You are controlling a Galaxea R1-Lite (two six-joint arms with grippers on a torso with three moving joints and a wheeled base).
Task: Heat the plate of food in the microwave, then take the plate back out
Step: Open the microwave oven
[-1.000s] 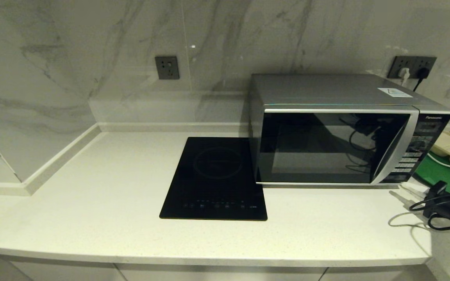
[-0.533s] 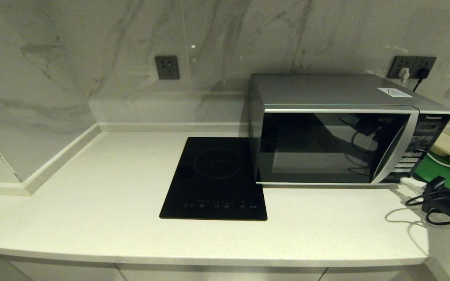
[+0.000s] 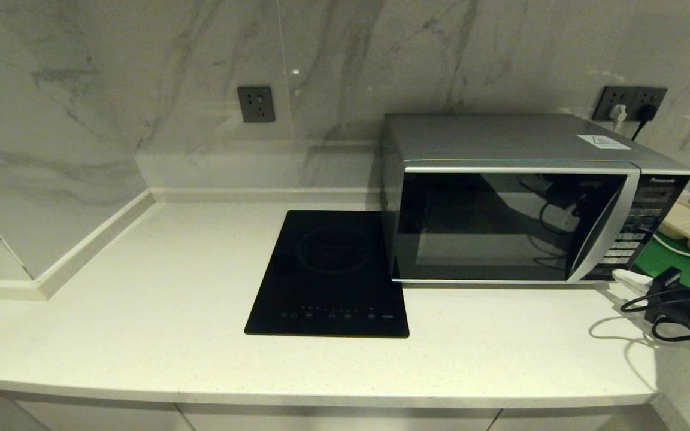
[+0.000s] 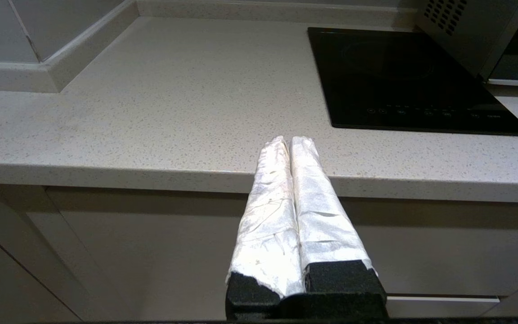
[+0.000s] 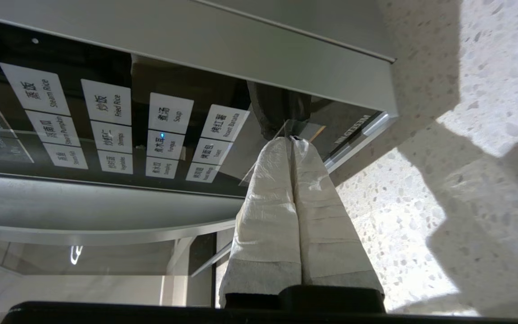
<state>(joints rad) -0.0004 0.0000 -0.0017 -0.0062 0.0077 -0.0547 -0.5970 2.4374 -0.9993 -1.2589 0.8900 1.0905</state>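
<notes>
On the countertop (image 3: pixel 141 335): microwave (image 3: pixel 518 197), door shut, contents unseen; right gripper (image 5: pixel 291 139) pressed together at its button panel (image 5: pixel 119 130); left gripper (image 4: pixel 290 140) likewise closed, empty.

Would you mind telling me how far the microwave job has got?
The microwave door is closed and no plate shows on the counter. The right gripper, shut, has its tips at the bottom of the button panel. The left gripper is parked, shut, before the counter edge. Taking the plate out remains.
</notes>
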